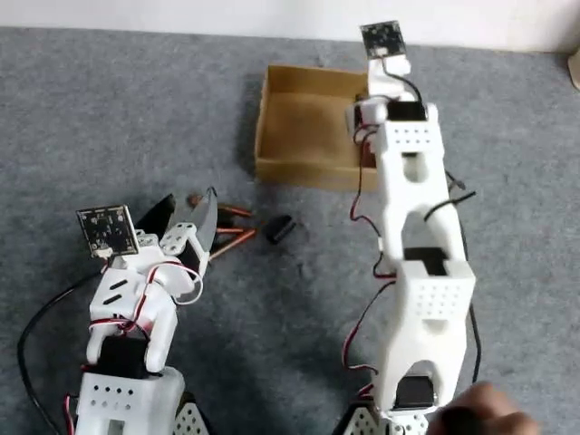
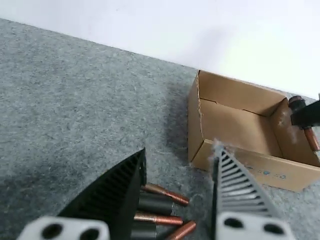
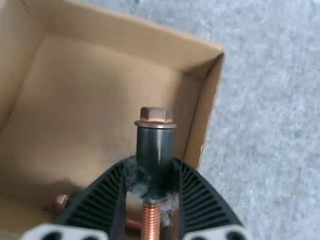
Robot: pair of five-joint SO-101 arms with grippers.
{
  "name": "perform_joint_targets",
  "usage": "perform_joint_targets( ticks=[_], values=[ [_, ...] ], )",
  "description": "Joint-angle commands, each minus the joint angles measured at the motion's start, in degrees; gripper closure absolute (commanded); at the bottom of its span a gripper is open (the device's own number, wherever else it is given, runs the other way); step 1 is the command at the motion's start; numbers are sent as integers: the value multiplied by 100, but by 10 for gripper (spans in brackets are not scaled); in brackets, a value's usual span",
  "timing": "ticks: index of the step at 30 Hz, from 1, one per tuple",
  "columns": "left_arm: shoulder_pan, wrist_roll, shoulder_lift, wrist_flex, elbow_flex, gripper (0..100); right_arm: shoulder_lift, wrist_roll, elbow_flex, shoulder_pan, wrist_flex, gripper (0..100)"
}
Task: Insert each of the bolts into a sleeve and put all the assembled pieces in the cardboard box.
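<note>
My right gripper (image 3: 152, 169) is shut on an assembled piece (image 3: 156, 145), a dark sleeve with a copper bolt through it, held over the inside of the cardboard box (image 3: 85, 100). Another copper piece (image 3: 62, 201) lies on the box floor. My left gripper (image 2: 181, 156) stands open above the carpet, with copper bolts (image 2: 167, 194) and a dark sleeve (image 2: 155, 204) lying between its fingers (image 2: 120, 185). In the high view the left gripper (image 1: 188, 216) sits beside those bolts (image 1: 234, 228), and a lone black sleeve (image 1: 279, 228) lies to their right.
The cardboard box (image 1: 304, 127) stands at the back centre on the grey carpet. The right arm (image 1: 408, 163) stretches along the box's right side. Its gripper and piece (image 2: 302, 117) also appear far off at the box. A hand (image 1: 485, 412) is at the bottom right.
</note>
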Motion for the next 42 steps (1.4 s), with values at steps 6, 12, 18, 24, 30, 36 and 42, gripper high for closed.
perform_joint_targets(
  ticks=[6,12,18,24,30,36,42],
  values=[
    [-48,-26,-4,-167,-31,790,374,79,-1569,-215,1077,758],
    [-48,-35,-4,-167,-22,790,462,79,-1859,-295,1719,545],
    [-48,-35,-4,-167,-22,790,462,44,-2949,-295,2862,545],
    [-48,-35,-4,-167,-22,790,453,44,-5015,-541,4585,545],
    [-48,-35,-4,-158,-22,790,-356,44,-5235,-602,4567,545],
    [-48,-35,-4,-149,-48,790,-2404,35,-3081,-1279,4567,545],
    [-48,-35,-4,-141,-66,790,-4971,35,585,-2413,4497,545]
  ],
)
